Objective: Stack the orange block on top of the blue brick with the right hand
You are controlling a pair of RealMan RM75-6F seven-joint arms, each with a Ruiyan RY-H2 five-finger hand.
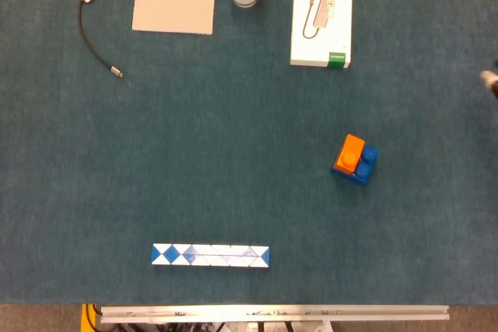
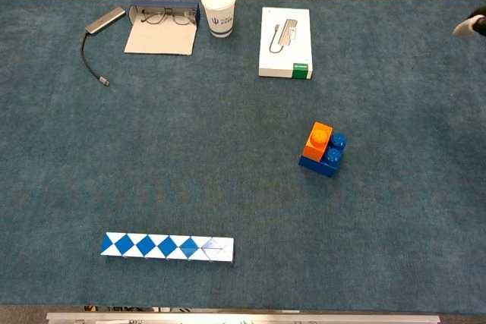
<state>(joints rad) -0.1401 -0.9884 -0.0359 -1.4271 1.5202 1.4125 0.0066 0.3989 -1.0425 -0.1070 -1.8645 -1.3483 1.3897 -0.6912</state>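
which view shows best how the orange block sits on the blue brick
The chest view: its slanted angle shows the orange block raised on the blue brick, covering its left half. The head view looks straight down, showing only their tops side by side.

Bare cloth all round orange block (image 1: 350, 152) on blue brick (image 1: 362, 167); white box (image 1: 321, 15) well behind.
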